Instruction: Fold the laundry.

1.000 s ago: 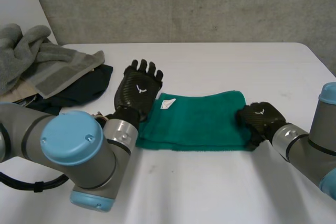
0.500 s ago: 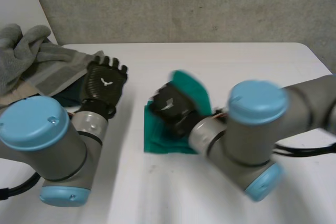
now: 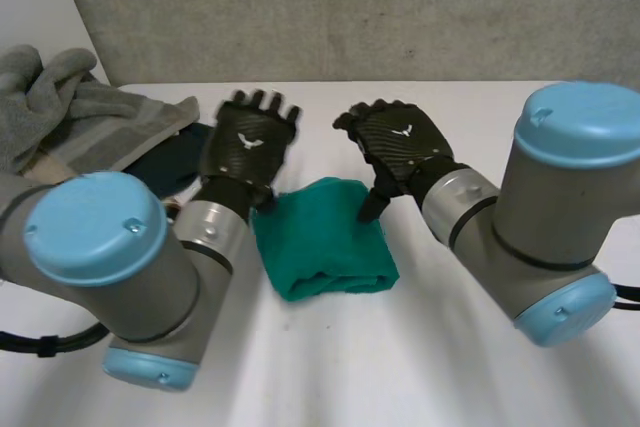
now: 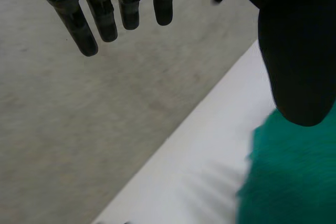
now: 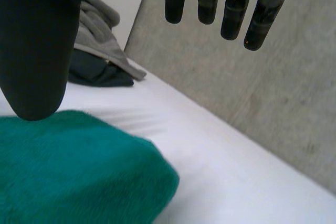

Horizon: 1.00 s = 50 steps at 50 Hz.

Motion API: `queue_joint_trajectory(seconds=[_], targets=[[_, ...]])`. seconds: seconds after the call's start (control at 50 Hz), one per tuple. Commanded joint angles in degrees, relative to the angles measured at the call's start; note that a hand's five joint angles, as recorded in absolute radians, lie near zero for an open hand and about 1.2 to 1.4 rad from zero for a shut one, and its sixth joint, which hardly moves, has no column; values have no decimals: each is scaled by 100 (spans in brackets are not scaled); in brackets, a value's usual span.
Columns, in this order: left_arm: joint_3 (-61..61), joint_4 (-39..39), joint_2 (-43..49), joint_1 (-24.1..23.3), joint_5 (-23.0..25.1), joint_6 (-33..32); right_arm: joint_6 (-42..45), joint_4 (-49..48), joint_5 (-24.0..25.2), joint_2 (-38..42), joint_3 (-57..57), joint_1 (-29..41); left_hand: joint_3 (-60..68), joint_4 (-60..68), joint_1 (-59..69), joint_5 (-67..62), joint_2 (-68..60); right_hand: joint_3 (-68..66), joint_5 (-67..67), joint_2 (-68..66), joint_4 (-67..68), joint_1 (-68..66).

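The green towel (image 3: 325,237) lies folded into a thick, roughly square bundle near the middle of the white table (image 3: 500,127). Its nap is fuzzy and its near edge is soft and rounded. At the table's far left corner sits a loose, unfolded heap: rumpled grey towels (image 3: 60,107) piled over a dark garment (image 3: 170,162).

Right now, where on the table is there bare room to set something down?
The white table is bare right of the right hand and along the near edge before the folded green terry towel. The far left is crowded: heaped grey towels over a dark garment, beside the left hand.
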State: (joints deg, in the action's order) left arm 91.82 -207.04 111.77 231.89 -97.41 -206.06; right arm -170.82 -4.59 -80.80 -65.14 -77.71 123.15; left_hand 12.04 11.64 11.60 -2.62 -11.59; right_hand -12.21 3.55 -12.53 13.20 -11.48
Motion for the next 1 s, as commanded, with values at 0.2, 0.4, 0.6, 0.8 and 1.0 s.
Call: queue_joint_trajectory(seconds=[0.2, 0.4, 0.6, 0.8, 1.0], targets=[[-1025, 2053, 1338, -276, -542, 391, 14, 1583, 179, 1916, 1538, -133, -132, -92, -89, 190, 87, 221, -355, 253, -320, 148], [-1201, 2238, 1567, -91, -481, 304, 251, 1645, 109, 2198, 1794, -142, -149, -109, -105, 207, 103, 221, -355, 253, -320, 148], [-1438, 2247, 1191, -30, 387, 136, 190, 1549, 153, 1479, 1461, -151, -149, -109, -106, 207, 104, 221, -355, 253, -320, 148], [-1395, 2378, -137, 585, 1478, 259, -1022, 283, 108, 19, -402, -950, -149, -109, -105, 207, 104, 221, -355, 253, -320, 148], [-1412, 3038, -446, 893, 3087, 839, -1260, -68, 170, 141, -1501, -968, -116, -75, -72, 173, 70, 221, -355, 253, -320, 148]])
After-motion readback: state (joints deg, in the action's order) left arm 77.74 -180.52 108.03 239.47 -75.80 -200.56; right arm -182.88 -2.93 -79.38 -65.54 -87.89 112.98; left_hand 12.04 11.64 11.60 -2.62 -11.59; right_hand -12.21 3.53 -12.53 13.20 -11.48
